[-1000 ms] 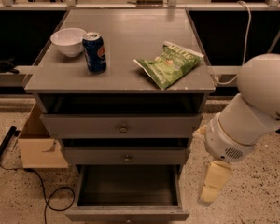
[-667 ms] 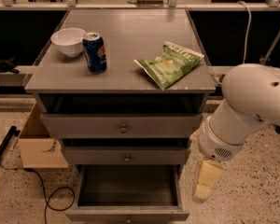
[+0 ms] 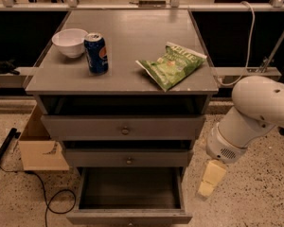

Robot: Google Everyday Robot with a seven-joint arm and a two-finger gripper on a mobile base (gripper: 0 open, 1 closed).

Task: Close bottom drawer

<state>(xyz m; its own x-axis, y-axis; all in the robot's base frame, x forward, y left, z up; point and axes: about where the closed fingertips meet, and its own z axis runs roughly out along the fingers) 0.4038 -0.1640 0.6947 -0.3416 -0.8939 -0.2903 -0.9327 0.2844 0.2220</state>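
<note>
While the bottom drawer (image 3: 128, 217) stands open, the gripper (image 3: 207, 185) hangs beside it.

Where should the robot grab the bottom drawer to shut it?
Probably the front panel of the bottom drawer, coming from the front. The drawer is pulled out and wide open, with its flat front facing away from the cabinet, so a push there should slide it straight in. The gripper hangs to the drawer's right, near its front corner.

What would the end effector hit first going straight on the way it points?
Probably the floor beside the bottom drawer; the end effector hangs beside it, pointing down, slightly left. Depth is unclear.
</note>
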